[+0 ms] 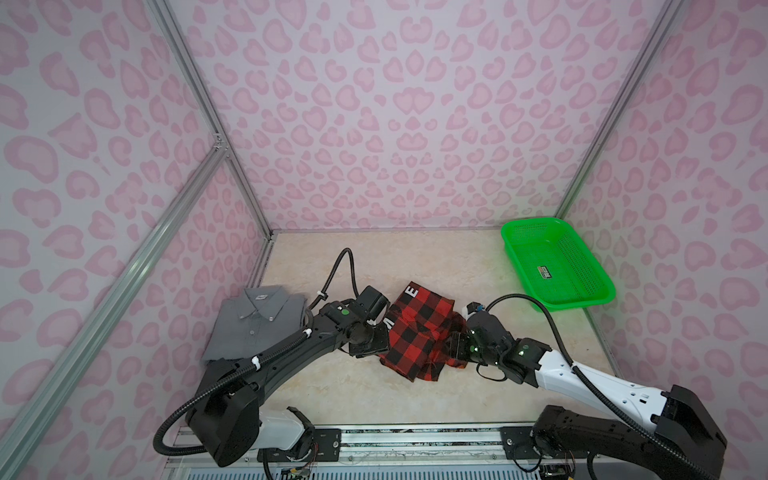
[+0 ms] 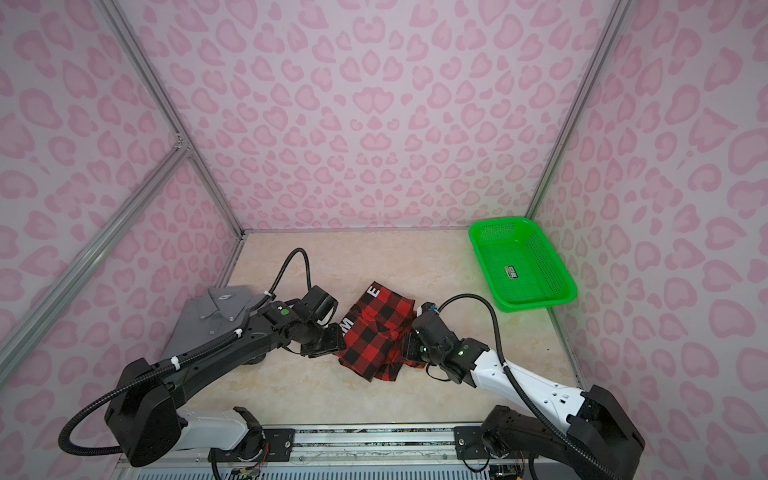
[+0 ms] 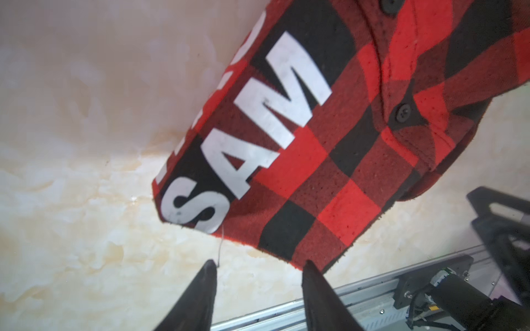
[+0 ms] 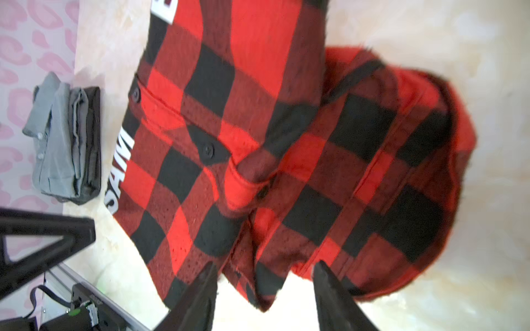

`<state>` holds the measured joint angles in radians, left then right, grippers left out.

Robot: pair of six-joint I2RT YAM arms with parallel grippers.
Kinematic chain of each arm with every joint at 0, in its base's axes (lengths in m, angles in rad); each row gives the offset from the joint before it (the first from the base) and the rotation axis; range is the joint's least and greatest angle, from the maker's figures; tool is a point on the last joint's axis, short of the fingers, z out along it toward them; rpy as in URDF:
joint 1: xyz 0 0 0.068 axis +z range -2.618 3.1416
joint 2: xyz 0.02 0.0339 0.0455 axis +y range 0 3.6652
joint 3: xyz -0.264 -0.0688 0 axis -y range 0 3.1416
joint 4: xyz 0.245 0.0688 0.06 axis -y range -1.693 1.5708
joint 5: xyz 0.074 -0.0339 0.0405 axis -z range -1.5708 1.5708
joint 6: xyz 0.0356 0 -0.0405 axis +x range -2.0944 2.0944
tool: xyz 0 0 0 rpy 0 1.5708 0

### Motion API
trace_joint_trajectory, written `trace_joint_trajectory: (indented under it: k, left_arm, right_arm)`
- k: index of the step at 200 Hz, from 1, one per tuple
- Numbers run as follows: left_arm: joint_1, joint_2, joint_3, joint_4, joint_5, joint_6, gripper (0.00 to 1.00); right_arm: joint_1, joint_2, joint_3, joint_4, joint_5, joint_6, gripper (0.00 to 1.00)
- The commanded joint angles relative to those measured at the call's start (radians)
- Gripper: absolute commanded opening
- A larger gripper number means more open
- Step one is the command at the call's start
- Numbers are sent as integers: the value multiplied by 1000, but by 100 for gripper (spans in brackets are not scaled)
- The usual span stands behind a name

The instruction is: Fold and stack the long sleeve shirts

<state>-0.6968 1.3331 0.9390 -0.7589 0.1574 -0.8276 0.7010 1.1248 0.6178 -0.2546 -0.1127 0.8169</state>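
Grey shirt (image 1: pixel 255 320) folded at nine o'clock; checked shirt (image 1: pixel 415 332) mid-table, rumpled, not yet stacked. My left claw (image 3: pixel 259 263) and right claw (image 4: pixel 263 266) gape.

Pale marbled tabletop (image 1: pixel 415 266). Red-and-black checked shirt (image 1: pixel 419 332) lies rumpled at mid-table. Grey shirt (image 1: pixel 253 324) folded, well to its left. Green basket (image 1: pixel 577 305) behind it, far right.

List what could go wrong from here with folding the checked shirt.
The red-and-black checked shirt is bunched beside the open right gripper; left like this, that fold may stay lumpy or spring apart.
A loose thread hangs from its hem by the open left gripper and could snag a finger.
If stacked on the folded grey shirt, so uneven a bundle might slide off.
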Motion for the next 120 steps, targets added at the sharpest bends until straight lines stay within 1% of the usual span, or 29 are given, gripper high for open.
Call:
trace_joint_trajectory:
  k: [1, 8, 13, 27, 30, 31, 34, 41, 55, 71, 90, 98, 120]
  left_arm:
    - [-41, -30, -41, 48, 30, -101, 52]
    - [-73, -29, -44, 62, 18, -127, 53]
    - [-93, -26, -45, 71, 10, -145, 59]
    - [-150, -13, -52, 123, 0, -189, 61]
    - [-159, -10, -53, 133, -4, -194, 75]
    - [-162, -9, -56, 135, -5, -198, 78]
    - [-170, -5, -59, 147, -7, -206, 80]
    - [-176, 8, -64, 163, -9, -219, 80]
    - [-184, 39, -68, 183, -12, -224, 81]
    - [-197, 75, -68, 210, -15, -231, 81]
    - [-214, 144, -46, 223, -14, -232, 81]
    - [-220, 167, -40, 234, -13, -234, 80]
    - [-228, 219, -24, 259, -15, -241, 75]
  right_arm:
    - [-81, 32, 29, 71, -100, -113, 57]
    - [-101, 56, 41, 102, -106, -135, 58]
    - [-118, 76, 53, 115, -119, -145, 58]
    - [-172, 152, 85, 161, -214, -158, 59]
    - [-182, 173, 94, 167, -233, -159, 59]
    - [-184, 179, 98, 168, -240, -160, 59]
    - [-191, 197, 108, 170, -255, -161, 60]
    - [-203, 238, 131, 171, -289, -167, 60]
    - [-209, 305, 160, 195, -315, -177, 60]
    - [-210, 349, 178, 214, -305, -185, 60]
    - [-212, 373, 194, 225, -282, -197, 54]
    - [-214, 385, 200, 228, -275, -208, 50]
    - [-224, 416, 223, 204, -272, -235, 30]
